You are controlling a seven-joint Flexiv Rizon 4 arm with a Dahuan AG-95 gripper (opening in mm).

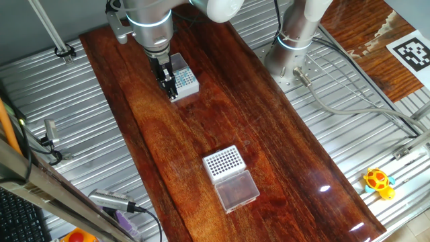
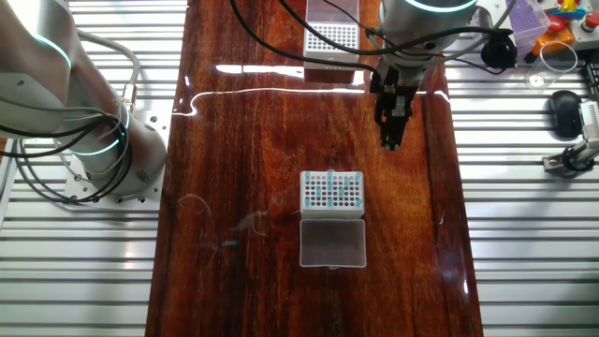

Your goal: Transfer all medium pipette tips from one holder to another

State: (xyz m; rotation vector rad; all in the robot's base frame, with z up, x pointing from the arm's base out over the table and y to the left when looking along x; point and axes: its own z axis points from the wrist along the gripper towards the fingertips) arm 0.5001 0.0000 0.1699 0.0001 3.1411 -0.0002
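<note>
While the gripper (image 1: 169, 86) hangs over the rack (image 1: 183, 79) in one fixed view, its fingers are fully open; they pinch no tip. The empty holder (image 1: 224, 163) lies well apart.

In the other fixed view, the medium pipette tips (image 2: 331, 190) fill that rack's grid unevenly, the gripper (image 2: 391, 140) off to one side. Descend vertically, centred on one tip.
</note>
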